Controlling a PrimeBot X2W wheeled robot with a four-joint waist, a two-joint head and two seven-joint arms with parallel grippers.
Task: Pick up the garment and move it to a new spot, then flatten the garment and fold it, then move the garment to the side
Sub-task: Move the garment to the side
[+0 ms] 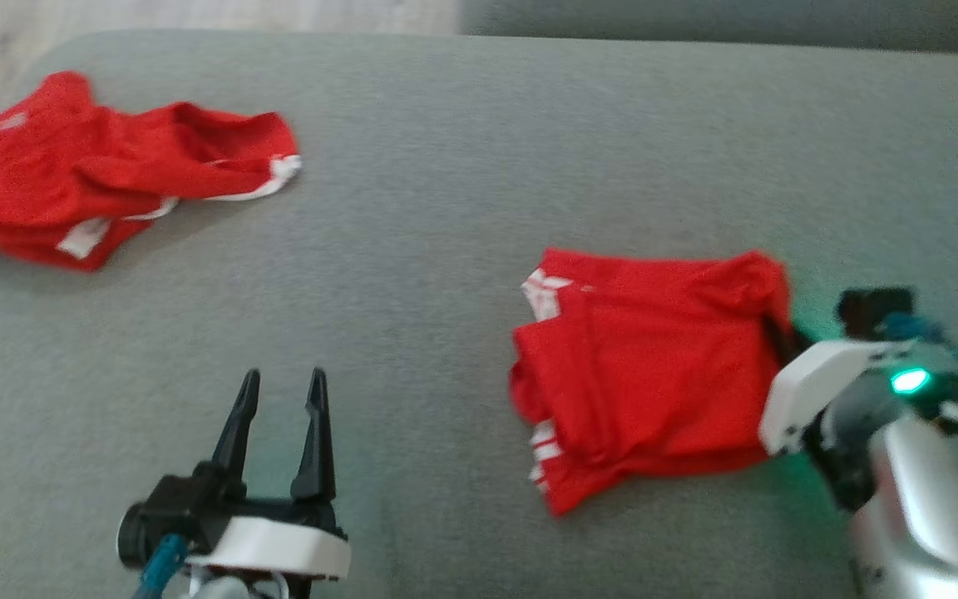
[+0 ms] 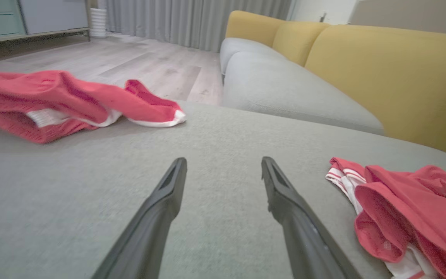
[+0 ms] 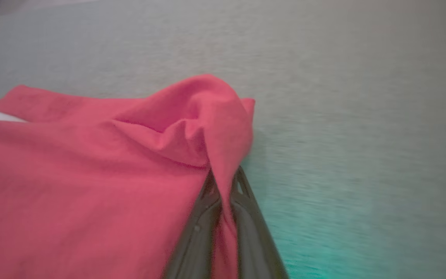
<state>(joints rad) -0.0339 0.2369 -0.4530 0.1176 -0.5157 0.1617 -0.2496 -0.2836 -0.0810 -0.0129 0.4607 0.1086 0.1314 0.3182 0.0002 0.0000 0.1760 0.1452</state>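
A broad grey fabric sofa seat (image 1: 446, 249) carried the scene. Mustard-yellow back cushions (image 2: 381, 77) rose behind it, with pale wooden floor (image 2: 130, 66) and grey curtains (image 2: 192, 19) beyond in the left wrist view.

A crumpled red garment with white trim (image 1: 96, 175) lay at the seat's far left. It was well apart from the task's folded red garment with white striped hems (image 1: 654, 374), which lay right of centre with its striped edges turned towards the middle of the seat.

The silver right arm (image 1: 920, 499) reached in low over the seat from the lower right of the head view. Its white-cased wrist sat against the folded garment's right edge. A green light (image 1: 910, 381) glowed on the wrist and cast a green tint on the upholstery alongside. The right fingers (image 3: 246, 221) were pressed together on a raised pleat of red cloth at that edge, the fold running down between them.

The left arm (image 1: 263, 545) sat at the lower left, apart from both garments, pointing away from the robot. The left fingers (image 2: 168, 193) stood spread over bare grey upholstery, their tips low above it. Whether they touched the fabric could not be told.
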